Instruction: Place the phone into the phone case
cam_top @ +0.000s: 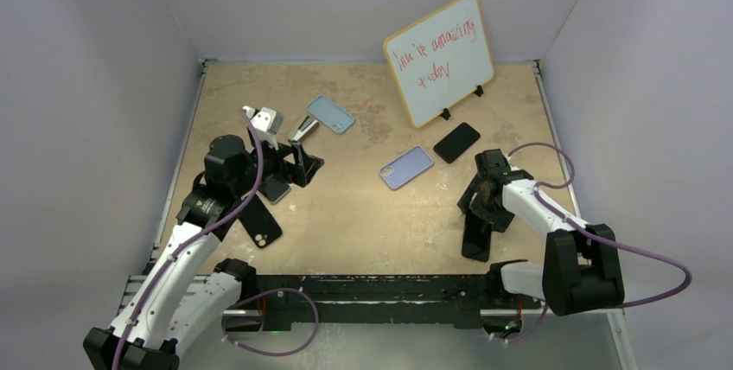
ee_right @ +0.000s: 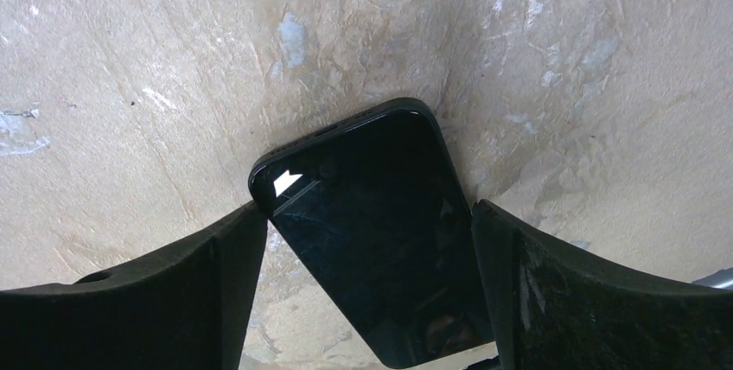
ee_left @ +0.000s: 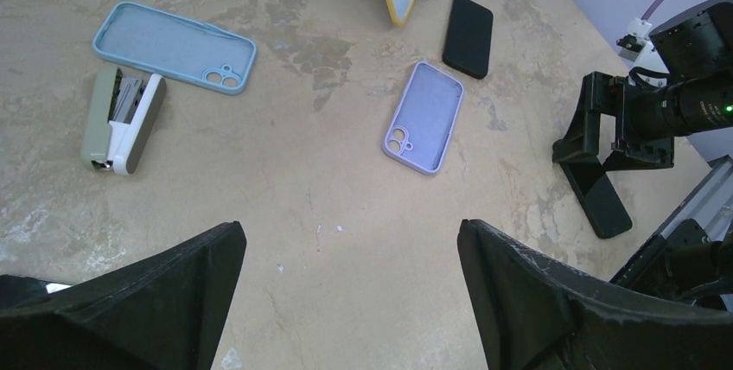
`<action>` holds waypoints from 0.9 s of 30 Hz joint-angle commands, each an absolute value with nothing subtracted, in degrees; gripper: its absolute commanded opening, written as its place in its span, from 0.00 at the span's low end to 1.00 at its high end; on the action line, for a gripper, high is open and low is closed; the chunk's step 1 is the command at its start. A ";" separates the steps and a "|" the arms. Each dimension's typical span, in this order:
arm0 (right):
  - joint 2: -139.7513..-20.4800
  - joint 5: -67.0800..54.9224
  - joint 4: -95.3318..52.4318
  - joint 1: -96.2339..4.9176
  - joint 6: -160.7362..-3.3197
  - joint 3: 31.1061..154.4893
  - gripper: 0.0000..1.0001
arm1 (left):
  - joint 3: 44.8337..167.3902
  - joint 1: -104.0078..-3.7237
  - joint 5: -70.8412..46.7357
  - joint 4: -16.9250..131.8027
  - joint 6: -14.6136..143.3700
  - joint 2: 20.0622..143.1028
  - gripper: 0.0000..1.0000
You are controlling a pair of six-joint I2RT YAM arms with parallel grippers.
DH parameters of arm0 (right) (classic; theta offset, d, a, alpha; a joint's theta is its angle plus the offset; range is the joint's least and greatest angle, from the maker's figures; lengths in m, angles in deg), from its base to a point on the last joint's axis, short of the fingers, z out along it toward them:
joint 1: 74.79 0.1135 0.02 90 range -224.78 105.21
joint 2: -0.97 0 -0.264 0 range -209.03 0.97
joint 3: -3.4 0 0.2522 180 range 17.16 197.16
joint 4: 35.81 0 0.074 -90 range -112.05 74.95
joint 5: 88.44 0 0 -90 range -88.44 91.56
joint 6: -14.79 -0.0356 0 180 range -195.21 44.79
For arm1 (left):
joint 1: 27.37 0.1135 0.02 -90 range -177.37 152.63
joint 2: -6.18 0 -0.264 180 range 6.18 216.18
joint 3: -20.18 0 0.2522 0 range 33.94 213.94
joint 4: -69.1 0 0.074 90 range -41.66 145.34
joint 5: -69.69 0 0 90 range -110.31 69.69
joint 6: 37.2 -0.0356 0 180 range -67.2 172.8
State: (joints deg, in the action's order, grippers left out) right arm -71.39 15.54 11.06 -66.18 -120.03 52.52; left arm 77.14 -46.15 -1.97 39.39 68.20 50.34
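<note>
Black and shiny, the phone (ee_right: 372, 258) lies flat on the tan table (ee_right: 130, 59), on the right side near the front edge. The right gripper (ee_right: 367, 214) is down low over it. Its jaws are spread wide, one on each side of the phone. One finger (ee_right: 173, 301) touches a top corner of the phone. The other finger sits right beside the other long edge. I cannot tell if they squeeze it. The phone lies slanted between them, not straight.

The purple case (ee_left: 423, 117) lies near the middle of the table with its hollow side up. It is well apart from the phone under the right gripper. A second phone (ee_left: 468, 37), also black, lies close behind the purple case but does not touch it. That one is near the foot of the white board (cam_top: 439, 59). The board stands up at the back and has red writing on it.

The left gripper (ee_left: 346, 240) hangs in the air over the left side of the table. Its jaws are spread as wide as can be, and nothing is between them.

A blue case (ee_left: 173, 47) lies at the back left, hollow side up. A small grey and white gadget (ee_left: 123, 124) lies right next to it. A third phone (cam_top: 259, 225), black too, lies beside the left arm, closer to the front edge.
</note>
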 commanded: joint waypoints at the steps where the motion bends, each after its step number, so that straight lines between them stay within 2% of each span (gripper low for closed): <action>1: -72.01 9.23 6.94 -66.04 -118.03 51.10 0.85 | 77.19 -46.09 -2.28 40.15 67.30 50.12 0.99; 8: -70.34 1.97 5.80 -66.03 -120.92 51.62 0.78 | 76.97 -46.09 -3.08 40.01 67.51 50.02 0.99; 12: -70.67 1.65 4.78 -66.05 -122.22 52.31 0.77 | 77.09 -46.09 -2.46 40.04 67.56 50.87 0.99; 20: -71.30 1.32 5.64 -66.05 -118.97 51.79 0.95 | 76.75 -46.09 -4.72 39.72 68.06 52.38 0.98; 27: -71.19 4.83 6.97 -63.60 -118.86 51.38 0.86 | 84.15 -46.22 -2.94 34.72 70.88 64.57 0.92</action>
State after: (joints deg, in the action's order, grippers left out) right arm -70.58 3.54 5.88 -65.59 -119.31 52.39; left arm 78.91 -46.15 -4.06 37.10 68.92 58.08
